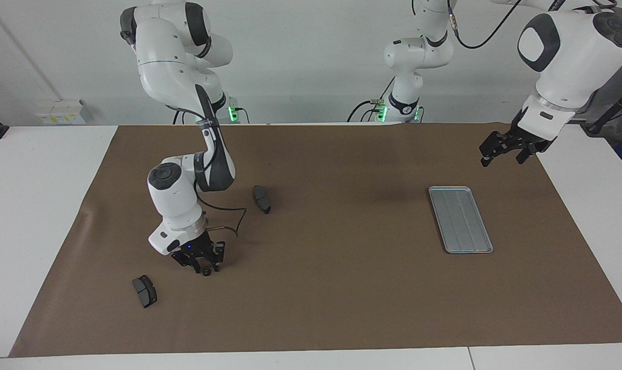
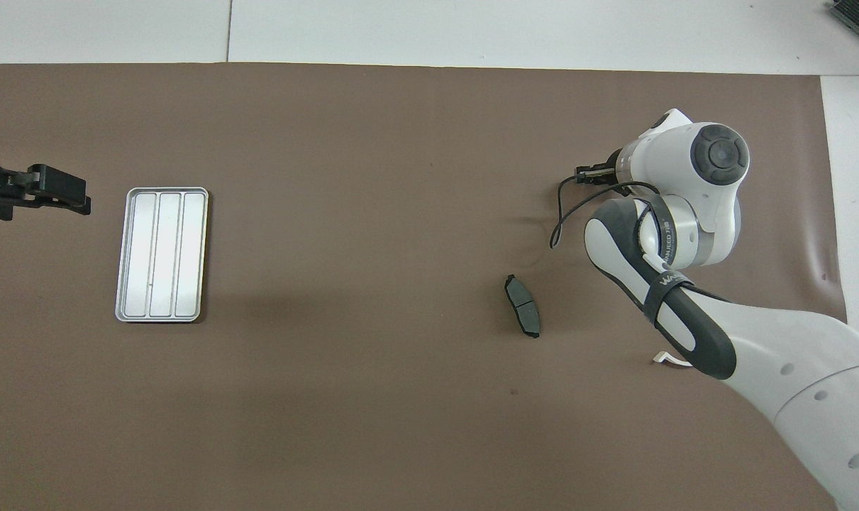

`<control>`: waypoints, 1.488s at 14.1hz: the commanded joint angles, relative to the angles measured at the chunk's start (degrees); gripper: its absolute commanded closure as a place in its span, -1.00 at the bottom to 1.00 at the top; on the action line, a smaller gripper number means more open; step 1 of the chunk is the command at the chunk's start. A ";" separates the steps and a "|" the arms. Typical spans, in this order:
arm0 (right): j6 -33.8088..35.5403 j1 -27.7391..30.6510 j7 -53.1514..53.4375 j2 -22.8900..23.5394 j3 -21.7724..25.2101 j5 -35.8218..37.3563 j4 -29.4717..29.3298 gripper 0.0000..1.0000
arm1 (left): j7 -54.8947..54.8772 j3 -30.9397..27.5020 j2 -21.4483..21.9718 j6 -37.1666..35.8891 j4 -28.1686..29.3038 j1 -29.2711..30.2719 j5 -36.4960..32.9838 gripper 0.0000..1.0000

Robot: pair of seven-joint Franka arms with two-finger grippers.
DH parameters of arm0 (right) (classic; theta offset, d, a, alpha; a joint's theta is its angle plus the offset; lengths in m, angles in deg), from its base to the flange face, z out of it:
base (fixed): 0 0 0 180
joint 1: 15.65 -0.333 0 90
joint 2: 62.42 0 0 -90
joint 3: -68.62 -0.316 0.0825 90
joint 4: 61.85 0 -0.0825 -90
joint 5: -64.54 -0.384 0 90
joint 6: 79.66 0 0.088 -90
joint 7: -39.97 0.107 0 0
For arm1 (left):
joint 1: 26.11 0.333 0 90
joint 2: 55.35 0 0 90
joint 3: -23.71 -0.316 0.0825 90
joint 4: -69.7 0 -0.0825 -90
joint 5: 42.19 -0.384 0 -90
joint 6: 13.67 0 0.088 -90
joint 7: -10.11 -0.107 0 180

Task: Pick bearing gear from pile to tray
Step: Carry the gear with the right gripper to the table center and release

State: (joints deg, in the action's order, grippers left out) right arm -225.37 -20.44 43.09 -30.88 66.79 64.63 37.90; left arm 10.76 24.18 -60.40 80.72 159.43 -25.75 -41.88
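A white table (image 1: 38, 216) is covered over most of its top by a brown mat (image 1: 341, 288). On the mat, toward the left arm's end, a silver-grey ridged tray (image 1: 460, 219) is laid flat. Toward the right arm's end, two dark grey brake pads are seen: one brake pad (image 1: 262, 199) nearer to the robots, the other brake pad (image 1: 144, 291) farther from them. A small black round gear (image 1: 206, 272) is found on the mat between the two pads. A piece of a white bracket (image 2: 669, 359) is glimpsed beside the right arm in the overhead view.
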 commanded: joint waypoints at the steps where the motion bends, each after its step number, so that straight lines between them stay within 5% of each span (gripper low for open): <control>1: -2.47 0.65 -0.75 1.06 -0.63 -0.80 -0.25 0.48 | -0.13 -0.12 1.80 0.79 2.03 -0.10 -1.10 -1.00; 3: -2.57 0.65 -0.66 1.06 -0.63 -0.80 -0.08 1.00 | -0.13 -0.12 1.80 0.79 2.03 -0.01 -1.10 -1.00; 7: 0.05 0.56 -0.05 0.28 -0.63 -0.98 -1.39 1.00 | -0.13 -0.12 1.80 0.79 2.03 -0.10 -1.10 -1.00; 11: 14.72 0.13 7.93 -3.94 -2.20 -0.63 -7.54 1.00 | -0.13 -0.12 1.80 0.79 2.03 -0.10 -1.10 -1.00; 16: 22.82 -0.84 24.35 -5.45 -10.63 3.93 -12.54 1.00 | -0.21 -0.12 1.80 0.79 2.03 -0.10 -1.10 -1.00; 21: 21.78 -2.68 46.50 -2.56 -22.68 13.41 -12.91 1.00 | -0.13 -0.12 1.80 0.79 2.03 -0.10 -1.10 -1.00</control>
State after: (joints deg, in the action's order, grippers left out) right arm -203.44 -22.77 83.84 -36.49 46.50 74.37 26.52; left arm 10.76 24.19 -60.39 80.72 159.43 -25.75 -41.88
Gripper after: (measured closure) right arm 0.767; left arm 0.000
